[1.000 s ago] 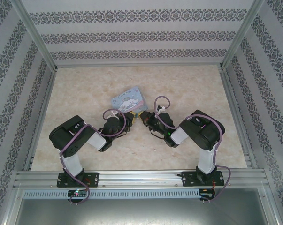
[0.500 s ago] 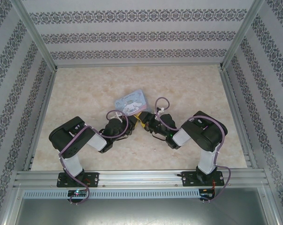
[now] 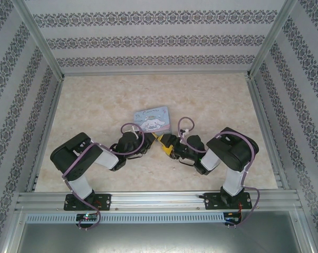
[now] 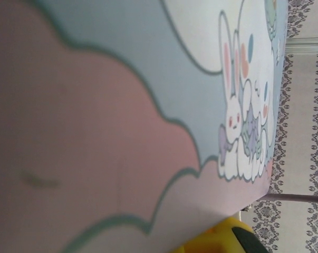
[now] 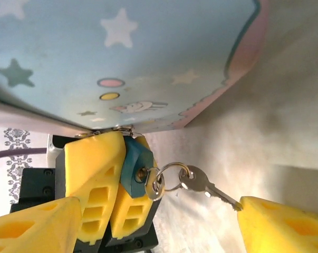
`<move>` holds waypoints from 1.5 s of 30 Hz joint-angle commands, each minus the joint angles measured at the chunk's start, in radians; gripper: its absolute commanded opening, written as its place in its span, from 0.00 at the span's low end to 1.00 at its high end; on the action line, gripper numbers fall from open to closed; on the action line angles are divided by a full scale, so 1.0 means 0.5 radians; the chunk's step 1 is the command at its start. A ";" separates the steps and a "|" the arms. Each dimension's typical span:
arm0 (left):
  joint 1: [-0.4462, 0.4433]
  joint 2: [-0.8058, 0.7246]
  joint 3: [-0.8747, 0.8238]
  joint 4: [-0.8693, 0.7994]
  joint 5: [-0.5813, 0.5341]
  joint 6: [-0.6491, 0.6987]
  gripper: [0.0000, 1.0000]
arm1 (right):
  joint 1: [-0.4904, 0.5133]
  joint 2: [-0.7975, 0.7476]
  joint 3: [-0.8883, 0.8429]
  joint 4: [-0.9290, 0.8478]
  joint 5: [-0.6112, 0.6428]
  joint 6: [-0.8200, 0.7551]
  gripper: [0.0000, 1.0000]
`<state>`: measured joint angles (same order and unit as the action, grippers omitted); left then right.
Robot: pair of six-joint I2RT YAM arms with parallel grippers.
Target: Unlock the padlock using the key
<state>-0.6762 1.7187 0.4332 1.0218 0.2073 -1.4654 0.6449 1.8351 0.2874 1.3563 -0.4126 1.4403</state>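
The right wrist view shows the teal-blue padlock (image 5: 134, 164) clamped between the yellow fingers (image 5: 93, 174) of my left gripper (image 5: 123, 158), just under the edge of the cartoon tin. A small silver key (image 5: 154, 183) sits in its keyhole. A ring (image 5: 172, 176) links it to a second key (image 5: 203, 184), which hangs free with its tip touching one of my right fingers (image 5: 282, 224). My right gripper (image 5: 156, 208) is open, holding nothing. From above, the left gripper (image 3: 152, 138) and right gripper (image 3: 168, 147) meet tip to tip below the tin.
The pale-blue tin (image 3: 153, 118) with a printed bunny lies mid-table and touches the left gripper; its lid (image 4: 148, 105) sits very close to the left wrist camera. Patterned walls and metal rails (image 3: 48, 126) enclose the beige tabletop (image 3: 211, 100).
The tin has slid right and turned squarer. Both grippers have shifted right and nearer with it, and the right arm has folded lower.
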 commanded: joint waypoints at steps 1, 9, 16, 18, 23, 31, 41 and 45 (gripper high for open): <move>0.036 -0.069 0.043 -0.145 0.072 0.037 0.00 | -0.011 0.013 -0.085 -0.012 -0.080 -0.101 0.78; 0.067 -0.181 0.092 -0.397 0.158 0.122 0.00 | -0.015 -0.277 -0.180 -0.401 -0.040 -0.399 0.72; 0.088 -0.256 0.120 -0.524 0.210 0.172 0.00 | 0.000 -0.704 -0.033 -1.196 0.094 -0.799 0.70; 0.089 -0.276 0.131 -0.572 0.223 0.189 0.00 | 0.032 -0.832 0.059 -1.559 0.180 -0.973 0.70; 0.096 -0.319 0.180 -0.734 0.263 0.242 0.00 | 0.163 -1.098 0.322 -2.272 0.542 -1.468 0.67; 0.104 -0.339 0.228 -0.842 0.306 0.272 0.00 | 0.423 -1.047 0.540 -2.582 0.997 -2.035 0.41; 0.110 -0.345 0.250 -0.875 0.330 0.285 0.00 | 0.670 -0.791 0.625 -2.479 1.319 -2.287 0.38; 0.108 -0.346 0.255 -0.875 0.340 0.288 0.00 | 0.680 -0.697 0.677 -2.429 1.342 -2.284 0.39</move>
<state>-0.6327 1.5768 0.5320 0.5884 0.3515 -1.3346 0.9733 1.4631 0.5907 0.1162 0.2008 0.3321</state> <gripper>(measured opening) 0.105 0.387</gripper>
